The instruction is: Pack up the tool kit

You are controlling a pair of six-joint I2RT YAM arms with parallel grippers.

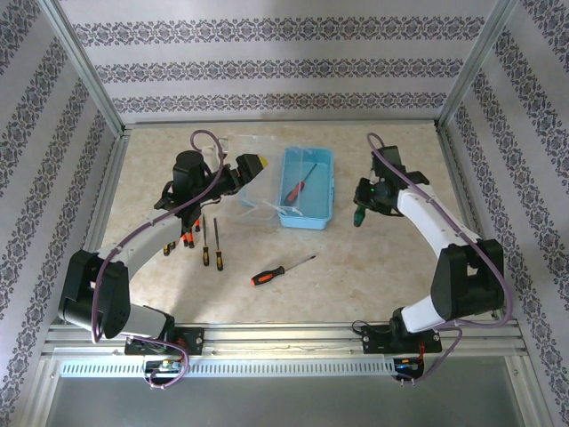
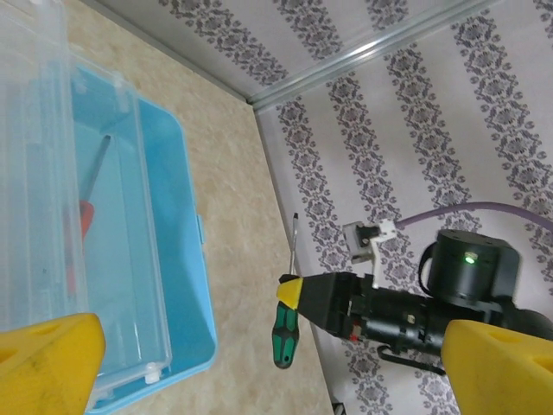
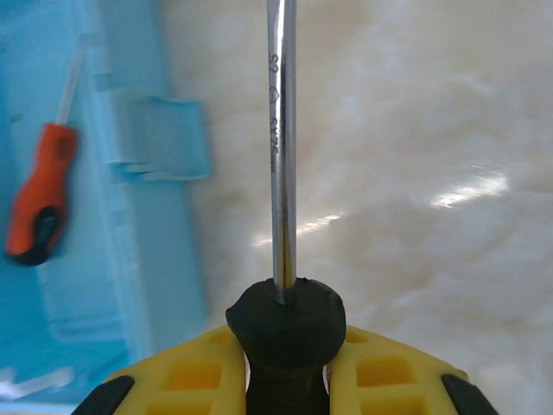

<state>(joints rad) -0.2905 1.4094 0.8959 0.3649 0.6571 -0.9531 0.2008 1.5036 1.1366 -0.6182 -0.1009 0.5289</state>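
Right claw clenched on the green-handled screwdriver, just right of the blue box; left claw released wide, just left of it.

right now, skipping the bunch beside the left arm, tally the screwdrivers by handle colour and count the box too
green-handled screwdriver: 1, in the right claw
orange-handled screwdrivers: 2, the packed one in the blue box, the loose one on the table
blue box: 1
total: 4
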